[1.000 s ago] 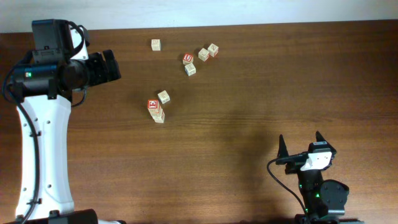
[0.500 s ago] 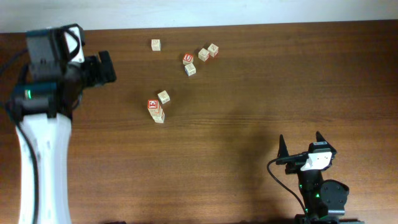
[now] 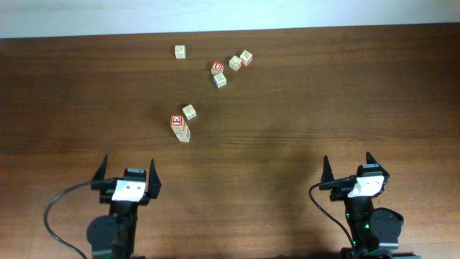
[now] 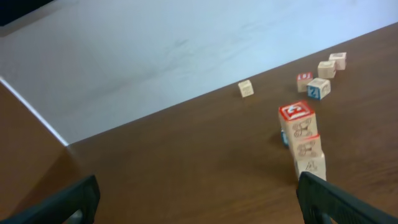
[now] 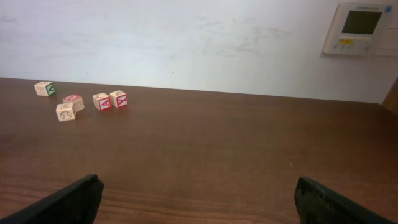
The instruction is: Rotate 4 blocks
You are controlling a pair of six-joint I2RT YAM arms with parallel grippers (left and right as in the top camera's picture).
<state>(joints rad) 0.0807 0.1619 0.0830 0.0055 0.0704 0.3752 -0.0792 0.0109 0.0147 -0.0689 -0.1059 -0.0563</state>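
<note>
I am holding both arms at the near edge of the surface (image 3: 302, 108), the left claw (image 3: 128, 173) and right claw (image 3: 351, 170) both spread wide and gripping nothing. The blocks are sitting well away from both. For a clean turn, I am planning to come straight down over one cube, close on two opposite faces, lift slightly, then twist. The red-faced block (image 3: 175, 121) is stacked on two pale blocks (image 3: 188, 111) near the centre. Farther back, another red-faced block (image 3: 217, 67) is sitting in a loose cluster, with a lone pale block (image 3: 180, 51) apart.
</note>
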